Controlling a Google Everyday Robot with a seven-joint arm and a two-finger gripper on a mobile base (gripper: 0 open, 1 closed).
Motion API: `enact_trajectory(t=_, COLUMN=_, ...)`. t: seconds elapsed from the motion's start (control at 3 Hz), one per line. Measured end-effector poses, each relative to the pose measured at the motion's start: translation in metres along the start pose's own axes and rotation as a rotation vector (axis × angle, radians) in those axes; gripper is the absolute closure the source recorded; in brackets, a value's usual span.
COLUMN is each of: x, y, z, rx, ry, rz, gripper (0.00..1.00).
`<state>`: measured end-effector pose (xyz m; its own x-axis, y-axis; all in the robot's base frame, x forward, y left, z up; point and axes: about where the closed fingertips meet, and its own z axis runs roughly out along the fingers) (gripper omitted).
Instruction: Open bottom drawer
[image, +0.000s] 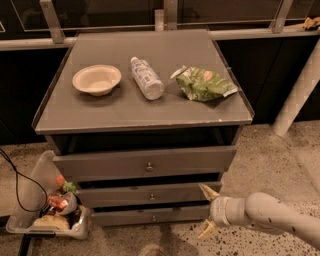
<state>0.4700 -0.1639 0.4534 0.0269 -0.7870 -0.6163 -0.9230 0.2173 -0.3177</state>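
A grey cabinet with three drawers stands in the middle of the camera view. The bottom drawer (150, 216) has the slimmest front and a small round knob (154, 218). It sits nearly flush and no inside shows. The middle drawer (150, 194) and the tall top drawer (145, 163) stick out slightly above it. My gripper (208, 210) is open at the lower right. Its two pale fingertips (207, 191) point left, beside the right end of the bottom drawer and apart from the knob.
On the cabinet top (90, 115) lie a paper bowl (96, 79), a plastic bottle (146, 78) on its side and a green snack bag (202, 83). A clear bin (47, 212) of trash stands on the floor at the left, with a black cable (20, 185). A white post (297, 92) rises at the right.
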Motion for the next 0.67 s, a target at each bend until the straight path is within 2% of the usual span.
enact_trajectory(t=0.33, x=0.000, y=0.000, z=0.000, rx=0.000, ry=0.000, rz=0.000, gripper=0.00)
enact_trajectory(t=0.67, x=0.008, y=0.003, z=0.019, rx=-0.016, ry=-0.016, rz=0.005, gripper=0.00)
